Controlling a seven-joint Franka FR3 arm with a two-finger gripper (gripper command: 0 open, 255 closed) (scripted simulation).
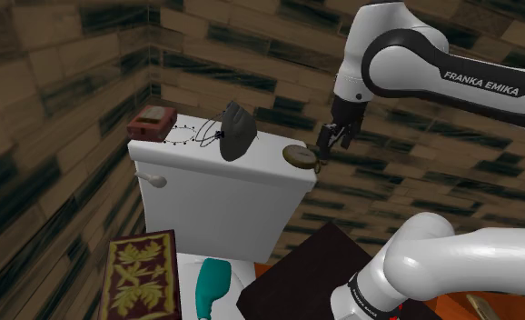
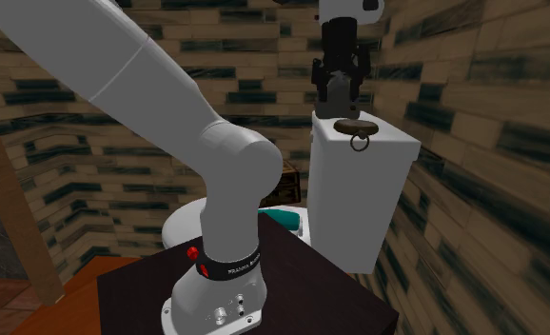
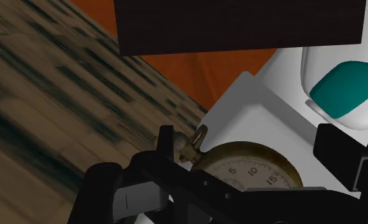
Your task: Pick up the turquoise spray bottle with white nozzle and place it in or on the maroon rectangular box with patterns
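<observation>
The fingers are standing spread, gripping nothing, hovering just over a pocket watch on the white tank. The turquoise spray bottle is lying well below them, beside the maroon patterned box. Risk: closing here would be seizing the watch, or knocking it off

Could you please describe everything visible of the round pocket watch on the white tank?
The brass-coloured round pocket watch looks like tarnished metal, with a pale numbered dial, a crown and a ring bow. It lies flat, face up, at one end of the white tank's lid, between the black gripper's open jaws, not clasped.
</observation>
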